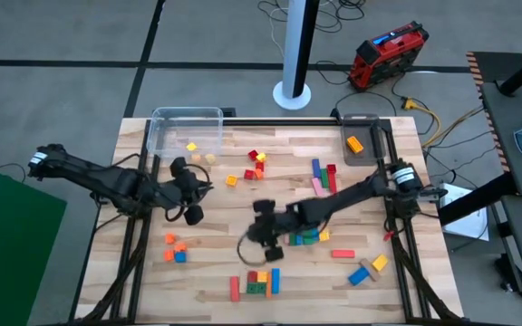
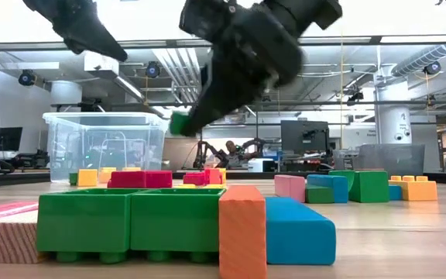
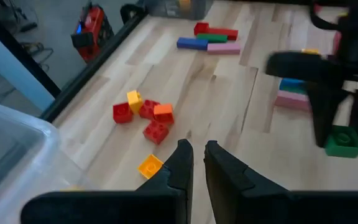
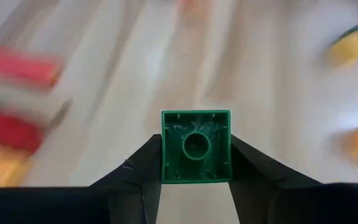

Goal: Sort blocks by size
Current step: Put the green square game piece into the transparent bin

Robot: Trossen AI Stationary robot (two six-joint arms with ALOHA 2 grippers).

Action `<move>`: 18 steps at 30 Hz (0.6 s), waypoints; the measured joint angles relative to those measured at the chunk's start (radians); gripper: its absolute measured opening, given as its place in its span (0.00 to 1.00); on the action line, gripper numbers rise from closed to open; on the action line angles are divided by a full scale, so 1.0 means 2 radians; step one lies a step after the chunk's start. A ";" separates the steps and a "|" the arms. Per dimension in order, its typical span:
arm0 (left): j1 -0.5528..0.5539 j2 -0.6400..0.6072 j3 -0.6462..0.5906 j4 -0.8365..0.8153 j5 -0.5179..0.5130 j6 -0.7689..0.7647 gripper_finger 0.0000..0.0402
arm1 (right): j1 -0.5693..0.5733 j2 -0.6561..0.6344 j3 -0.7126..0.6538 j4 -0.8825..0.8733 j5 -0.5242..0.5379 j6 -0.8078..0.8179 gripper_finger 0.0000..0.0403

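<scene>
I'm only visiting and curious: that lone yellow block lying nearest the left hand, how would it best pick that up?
Probably from straight above, closing on two opposite flat sides. The small yellow block lies flat on the wooden table, apart from the red cluster, so both sides are free. The left hand has its fingers nearly together and would need to open first.

Both arms are dark, jointed tubes. Left arm [image 1: 98, 178] carries a white band near its shoulder; right arm [image 1: 352, 193] likewise. Right gripper [image 4: 196, 163] has black, wedge-shaped fingers [image 4: 135, 167]. Left gripper [image 3: 197, 163] matches.

A lab: monitors [image 2: 304, 136], ceiling ducts [image 2: 428, 58], cabled floor.
</scene>
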 joint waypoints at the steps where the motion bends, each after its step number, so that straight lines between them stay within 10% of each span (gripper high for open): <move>1: 0.000 -0.004 0.004 -0.002 -0.006 0.006 0.05 | -0.010 -0.006 0.000 0.017 0.000 -0.010 0.35; 10: -0.001 -0.051 0.032 -0.022 -0.057 0.048 0.05 | -0.128 -0.010 0.000 0.234 -0.069 -0.072 0.33; 18: -0.001 -0.110 0.034 -0.024 -0.121 0.051 0.05 | -0.236 0.029 0.019 0.456 -0.135 0.032 0.35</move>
